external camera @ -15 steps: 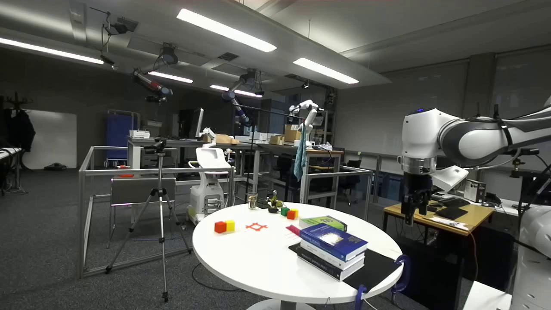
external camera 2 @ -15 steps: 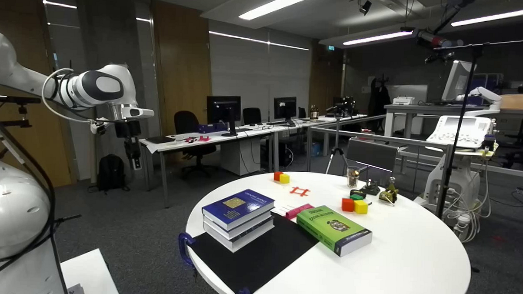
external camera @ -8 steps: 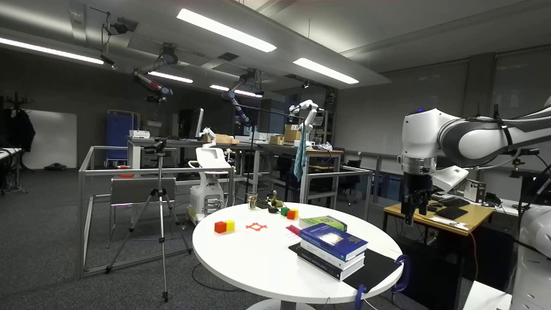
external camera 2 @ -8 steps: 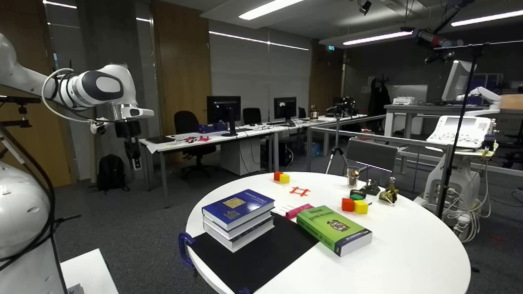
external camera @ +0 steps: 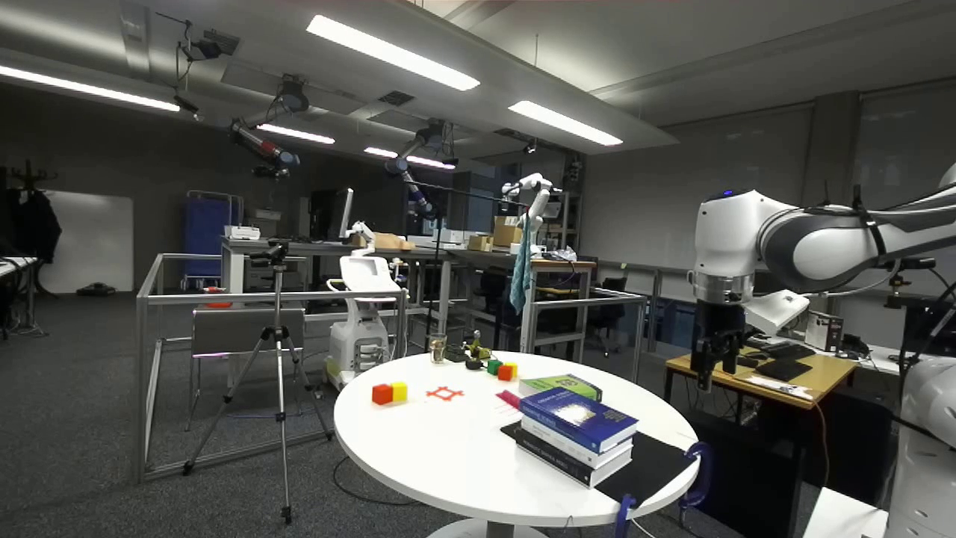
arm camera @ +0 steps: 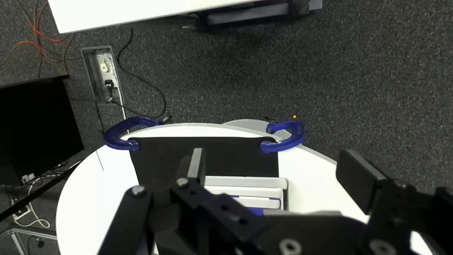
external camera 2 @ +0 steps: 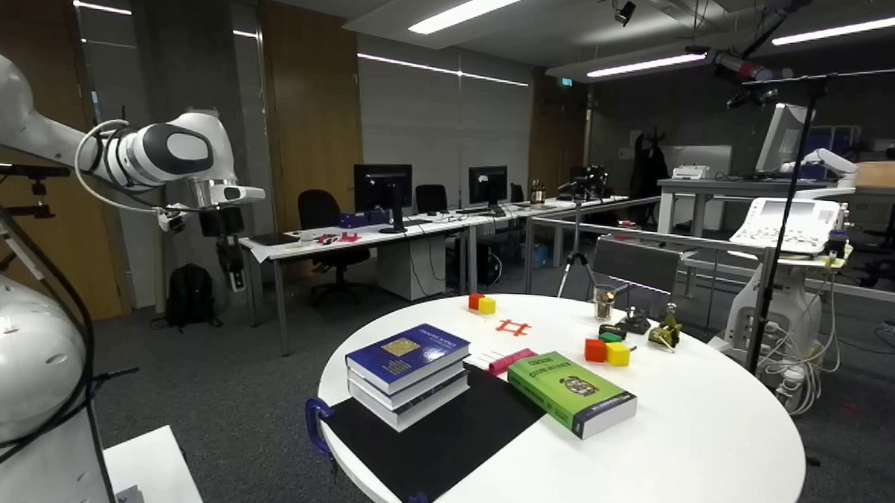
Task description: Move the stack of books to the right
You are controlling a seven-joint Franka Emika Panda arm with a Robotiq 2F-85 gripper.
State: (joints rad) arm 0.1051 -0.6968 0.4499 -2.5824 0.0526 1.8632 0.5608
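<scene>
The stack of books [external camera: 576, 433] is a short pile with a dark blue top cover and pale page edges. It stands on the black mat on the round white table, and shows also in an exterior view [external camera 2: 406, 373]. In the wrist view the pale edges of the stack [arm camera: 247, 182] show between the fingers, partly hidden by the gripper. My gripper [external camera: 715, 371] hangs in the air, higher than the stack and off to its side, apart from it; it shows also in an exterior view [external camera 2: 232, 274]. In the wrist view the gripper [arm camera: 277, 168] is open with nothing between its fingers.
A green book [external camera 2: 573, 394] lies beside the stack. The black mat [external camera 2: 441, 445] is held by blue clamps [arm camera: 286, 136] at the table's edge [arm camera: 198, 131]. Red and yellow blocks [external camera 2: 606, 352], a pink roll [external camera 2: 511, 362] and a glass [external camera 2: 603, 303] stand farther back.
My gripper has shifted very slightly toward the table. The books and the other things on the table have not moved.
</scene>
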